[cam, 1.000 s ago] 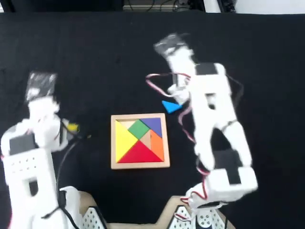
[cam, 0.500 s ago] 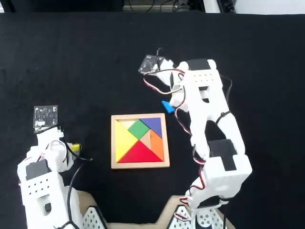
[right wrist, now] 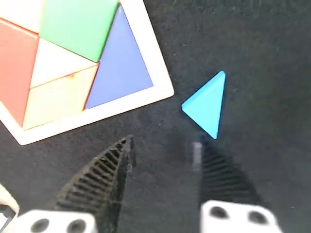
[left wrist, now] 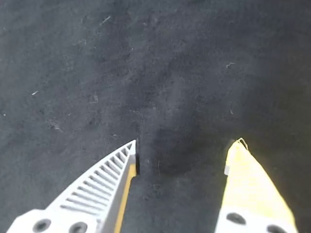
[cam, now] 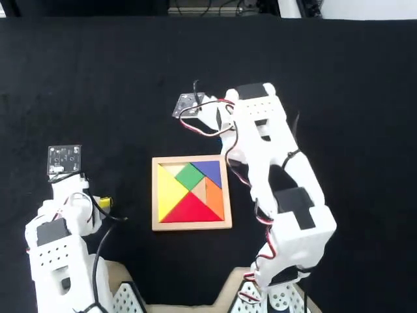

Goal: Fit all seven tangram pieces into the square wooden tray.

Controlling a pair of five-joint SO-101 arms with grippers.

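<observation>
The light-blue triangle (right wrist: 208, 103) lies flat on the black desk (cam: 352, 98), just outside the corner of the tray (right wrist: 160, 82) that holds the indigo piece, and clear of the rim. It is judged to be a thin, rigid, light wooden piece with a smooth painted face. It is likely to slide on the desk rather than tip, and its low profile leaves little edge to catch. Take hold across two opposite edges near the middle of the piece, with the fingers low to the desk. Avoid the sharp tips, where the piece can pivot out. The right end effector (right wrist: 163, 144) stands with its fingers spread and empty beside that tray corner, and the triangle sits just off one fingertip. The left end effector (left wrist: 186, 142) is likewise spread and empty over bare desk, well apart from the tray on the yellow piece's side. Compared with one second ago, the right arm (cam: 273, 163) has swung toward the tray and now covers the triangle in the high view. The left arm has drawn back, and the triangle appears not to have shifted.
</observation>
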